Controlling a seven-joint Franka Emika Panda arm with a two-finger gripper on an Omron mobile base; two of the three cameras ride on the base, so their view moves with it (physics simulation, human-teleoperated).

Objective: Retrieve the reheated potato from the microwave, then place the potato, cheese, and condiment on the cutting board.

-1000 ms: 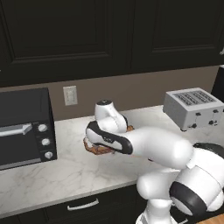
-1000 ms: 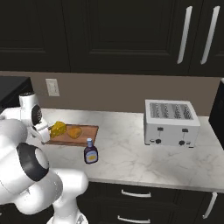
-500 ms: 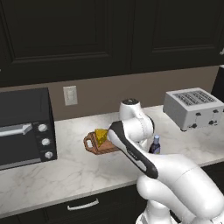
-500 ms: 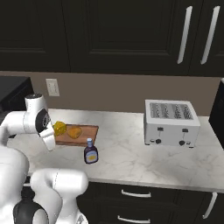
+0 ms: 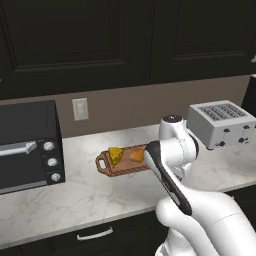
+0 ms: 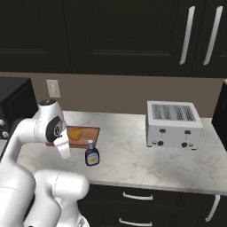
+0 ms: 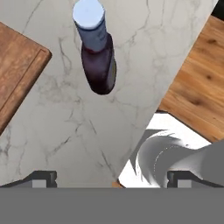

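Gripper (image 7: pixel 111 177) fingers spread wide, holding nothing, above the marble counter (image 7: pixel 65 127); condiment (image 7: pixel 97 48) stands ahead of the fingertips, off the cutting board (image 7: pixel 17 76), which lies just beside it.

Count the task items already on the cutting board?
2: the cheese near the handle end of the cutting board, and the potato beside it. The condiment stands on the counter, off the board.

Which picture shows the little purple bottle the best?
The hand view: the condiment is big there, seen from above, upright on the marble counter beside the cutting board. The right base view shows it small but whole, in front of the board.
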